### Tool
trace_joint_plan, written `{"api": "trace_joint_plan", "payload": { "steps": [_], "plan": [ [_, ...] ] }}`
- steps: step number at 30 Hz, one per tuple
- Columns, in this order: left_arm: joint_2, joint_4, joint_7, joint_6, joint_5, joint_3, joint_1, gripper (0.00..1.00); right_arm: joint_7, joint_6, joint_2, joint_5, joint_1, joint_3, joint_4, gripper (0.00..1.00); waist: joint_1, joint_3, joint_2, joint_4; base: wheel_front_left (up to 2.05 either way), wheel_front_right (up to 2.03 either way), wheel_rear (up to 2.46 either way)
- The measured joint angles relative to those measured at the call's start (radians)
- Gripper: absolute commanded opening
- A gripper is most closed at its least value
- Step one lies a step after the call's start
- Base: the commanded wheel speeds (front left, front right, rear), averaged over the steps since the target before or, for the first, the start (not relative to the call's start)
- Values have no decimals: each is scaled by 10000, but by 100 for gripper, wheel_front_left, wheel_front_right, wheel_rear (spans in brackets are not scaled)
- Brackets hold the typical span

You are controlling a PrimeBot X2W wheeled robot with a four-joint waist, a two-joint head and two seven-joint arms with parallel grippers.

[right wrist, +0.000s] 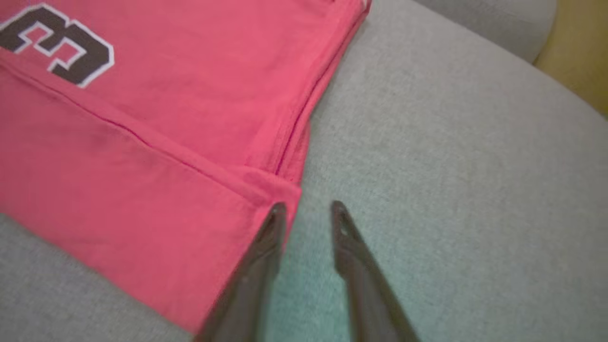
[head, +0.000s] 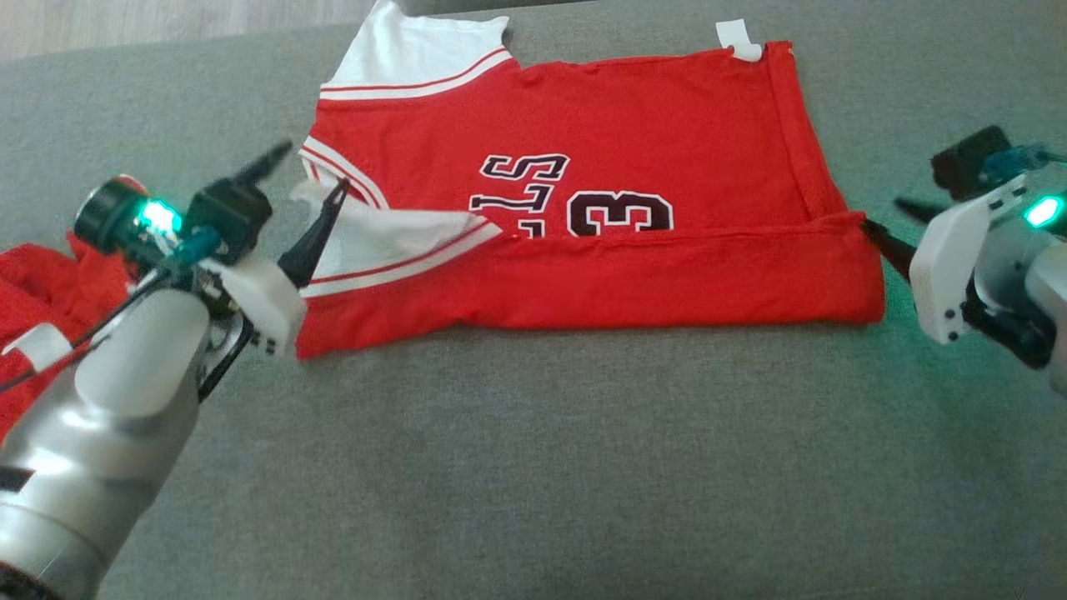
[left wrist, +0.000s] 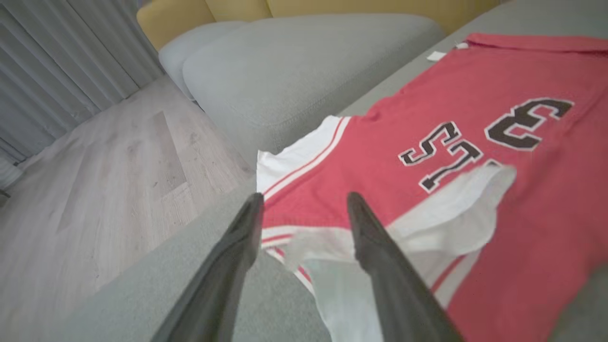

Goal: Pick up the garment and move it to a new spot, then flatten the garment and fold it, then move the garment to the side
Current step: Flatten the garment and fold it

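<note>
Ok, red jersey [head: 625, 167] lies flat toward the far edge of the grey cushion [head: 533, 467], with its near strip folded up over the number. Left gripper [head: 313, 167] is at its left end, jaws well apart above the white sleeve [head: 392, 237], gripping nothing. Right gripper [head: 884, 212] is at the folded right corner, jaws slightly apart, nothing pinched. Another red garment [head: 33, 283] sits at the cushion's left edge.

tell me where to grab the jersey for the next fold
The jersey lies flat with its near edge already folded over. I'd probably pinch the two ends of that doubled band, sliding fingers in low from the left and right sides, where the layers' edges show.
</note>
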Motion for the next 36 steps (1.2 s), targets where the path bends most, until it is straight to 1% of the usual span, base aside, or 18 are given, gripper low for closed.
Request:
{"api": "trace_joint_plan", "payload": {
  "steps": [1,3,5,6,8,11,13,16,19,21,23,26,28,32,34,35,36],
  "plan": [
    [-100,146,-194,19,0,69,-111,100,-245,0,86,-46,-44,-33,182,100,0,8,0,-9,0,0,0],
    [-297,293,-506,198,-35,232,-235,100,-869,0,286,-52,-57,-242,612,100,-1,-18,0,-18,0,0,0],
    [-456,364,-648,393,-48,460,-221,100,-1676,0,556,12,-57,-742,1212,100,-1,-109,0,-22,0,0,0],
    [-535,265,-700,696,-217,865,-115,100,-2619,0,807,184,-57,-1313,1670,100,-2,-254,0,-24,0,0,0],
    [-523,-495,-709,1099,-370,1613,176,100,-3691,0,1060,176,-56,-1764,2048,100,-3,-437,0,-26,0,0,0],
    [-531,-1960,-736,1689,-368,2832,965,100,-4414,0,1383,399,50,-2612,2194,100,-3,-750,0,-26,0,0,0],
    [-552,-2861,-769,1992,-263,3567,1839,100,-4485,0,1465,153,226,-3175,1975,100,-3,-982,0,-24,0,0,0],
    [-736,-3952,-771,2290,-10,4451,3438,100,-4489,0,1465,-966,802,-4920,821,100,-4,-1310,0,-45,0,0,0],
    [-1183,-4765,-771,2479,291,5122,4975,100,-4514,0,1705,-2443,2015,-6811,-343,100,-5,-1633,0,-82,0,0,0],
    [-1578,-5185,-771,2510,495,5547,5796,100,-4514,0,2023,-3421,3270,-7912,-988,100,-4,-1845,0,-99,0,0,0],
    [-1925,-5473,-771,2475,779,5779,6467,100,-4514,0,2447,-4362,4652,-8803,-1530,100,-5,-2055,0,-99,0,0,0],
    [-2499,-5668,-771,2458,1062,6293,7363,100,-4514,0,3168,-5565,6399,-9937,-2286,100,-6,-2286,0,-65,0,0,0],
    [-2805,-5674,-769,2406,1269,6581,7870,100,-4514,0,3672,-6126,7149,-10646,-2683,100,-5,-2365,0,-54,0,0,0],
    [-3196,-5670,-769,2067,1741,6970,8477,100,-4514,0,4424,-7095,7993,-11336,-3342,100,-5,-2425,1,-38,0,0,0],
    [-3271,-5614,-769,1827,1933,7039,8504,100,-4514,0,4625,-7390,8194,-11494,-3469,100,-3,-2414,0,-48,0,0,0],
    [-3271,-5614,-769,1827,1933,7039,8504,100,-4514,0,4625,-7390,8194,-11494,-3469,100,-3,-2414,0,-48,0,0,0],
    [-3315,-5576,-769,1739,2034,7108,8491,100,-4514,0,4702,-7486,8254,-11568,-3526,100,-3,-2402,0,-59,0,0,0]
  ]
}}
